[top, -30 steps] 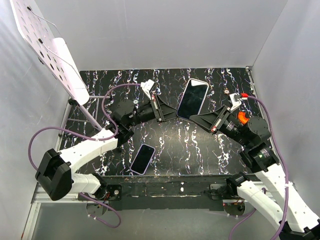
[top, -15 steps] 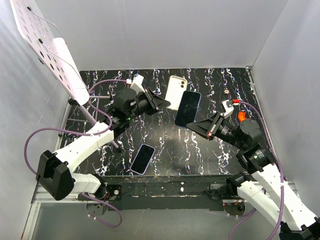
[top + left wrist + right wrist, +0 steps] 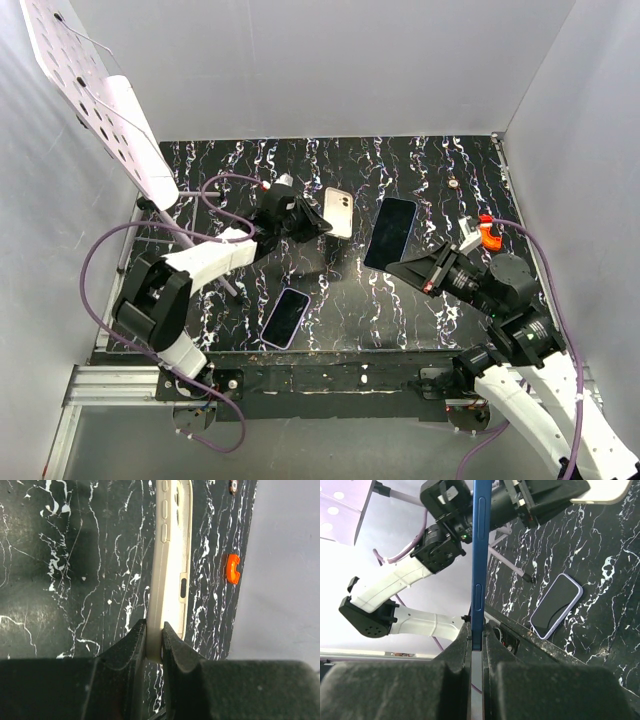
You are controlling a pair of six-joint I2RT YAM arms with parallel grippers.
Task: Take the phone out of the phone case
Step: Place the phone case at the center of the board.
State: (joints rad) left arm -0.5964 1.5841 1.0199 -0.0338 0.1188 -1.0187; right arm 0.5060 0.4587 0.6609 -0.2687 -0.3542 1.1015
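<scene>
So the left claw [image 3: 154, 632] is pinched tight on the cream case [image 3: 172, 555], held up beyond the spare phone [image 3: 286, 317] lying on the surface [image 3: 420, 160]. The right claw [image 3: 477, 632] clamps the blue-edged phone [image 3: 481, 555], right of that spare phone and apart from the case.

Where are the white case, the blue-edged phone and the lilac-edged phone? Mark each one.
white case [image 3: 338, 213]: top view, middle of its back.
blue-edged phone [image 3: 390, 233]: top view, centre of its dark screen.
lilac-edged phone [image 3: 286, 317]: top view, centre of its screen.
</scene>
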